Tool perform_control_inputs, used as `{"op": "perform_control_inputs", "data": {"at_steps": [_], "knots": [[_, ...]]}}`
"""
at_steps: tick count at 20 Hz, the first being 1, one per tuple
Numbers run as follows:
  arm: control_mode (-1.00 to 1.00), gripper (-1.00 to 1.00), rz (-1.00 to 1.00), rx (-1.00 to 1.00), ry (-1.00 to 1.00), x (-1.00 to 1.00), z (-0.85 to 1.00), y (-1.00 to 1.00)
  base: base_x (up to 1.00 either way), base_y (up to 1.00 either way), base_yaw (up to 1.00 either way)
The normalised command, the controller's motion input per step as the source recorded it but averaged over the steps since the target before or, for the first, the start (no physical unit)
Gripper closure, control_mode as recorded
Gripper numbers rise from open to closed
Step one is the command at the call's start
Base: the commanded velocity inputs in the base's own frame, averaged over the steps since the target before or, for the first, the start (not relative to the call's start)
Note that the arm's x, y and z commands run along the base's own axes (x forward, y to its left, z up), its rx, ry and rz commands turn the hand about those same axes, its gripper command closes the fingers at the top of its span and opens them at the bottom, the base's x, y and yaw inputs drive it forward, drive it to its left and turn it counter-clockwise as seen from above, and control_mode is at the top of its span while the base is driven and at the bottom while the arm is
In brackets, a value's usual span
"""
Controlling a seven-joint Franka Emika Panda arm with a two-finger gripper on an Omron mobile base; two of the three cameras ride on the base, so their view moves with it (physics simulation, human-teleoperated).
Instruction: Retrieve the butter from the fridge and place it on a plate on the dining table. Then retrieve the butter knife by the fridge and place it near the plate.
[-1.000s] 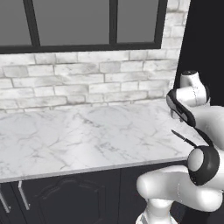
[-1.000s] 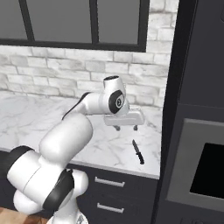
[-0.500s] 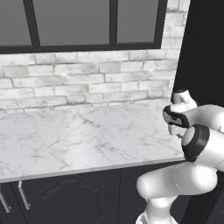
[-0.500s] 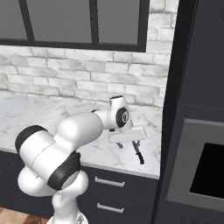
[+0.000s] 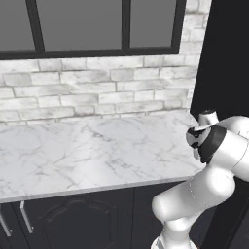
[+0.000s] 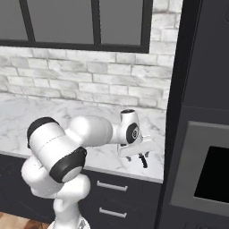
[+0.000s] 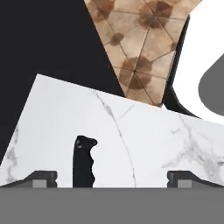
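The butter knife [image 6: 143, 161] is slim and dark and lies on the white marble counter [image 6: 53, 120], close to its front edge and beside the tall dark cabinet. In the hand view its black handle [image 7: 84, 162] lies between my fingertips, nearer the left one [image 7: 41, 177]. My gripper [image 6: 137, 155] hangs just above the knife, pointing down at the counter, open and holding nothing. In the left base view the white forearm [image 5: 214, 143] covers the hand. The butter, the plate, the fridge and the dining table are out of view.
A tall dark cabinet [image 6: 197, 67] with a built-in oven window [image 6: 212, 174] stands right of the knife. A pale brick wall [image 5: 97, 92] and dark-framed windows back the counter. Dark drawers [image 6: 112, 197] sit below, and patterned floor tiles [image 7: 135, 52] show past the counter edge.
The arm has folded forward and down, and the hand has dropped from above the counter's back right to just over the knife near the front edge. The jaws stayed open.
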Motion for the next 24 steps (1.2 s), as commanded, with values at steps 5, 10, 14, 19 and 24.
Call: {"op": "perform_control_inputs", "data": {"at_steps": [5, 10, 14, 19, 24], "knots": [[-1.0, -1.0, 0.0, 0.1, 0.05, 0.22, -0.42, -0.2, 0.0, 0.0, 0.0], [-1.0, -1.0, 0.0, 0.08, 0.0, 0.27, -0.21, -0.01, 0.0, 0.0, 0.0], [-1.0, -1.0, 0.01, 0.08, 0.0, 0.19, -0.05, -0.1, 0.0, 0.0, 0.0], [-1.0, -1.0, 0.05, 0.06, -0.01, 0.01, -0.41, -0.05, 0.0, 0.0, 0.0], [-1.0, -1.0, 0.06, 0.02, -0.01, 0.0, -0.5, 0.0, 0.0, 0.0, 0.0]]}}
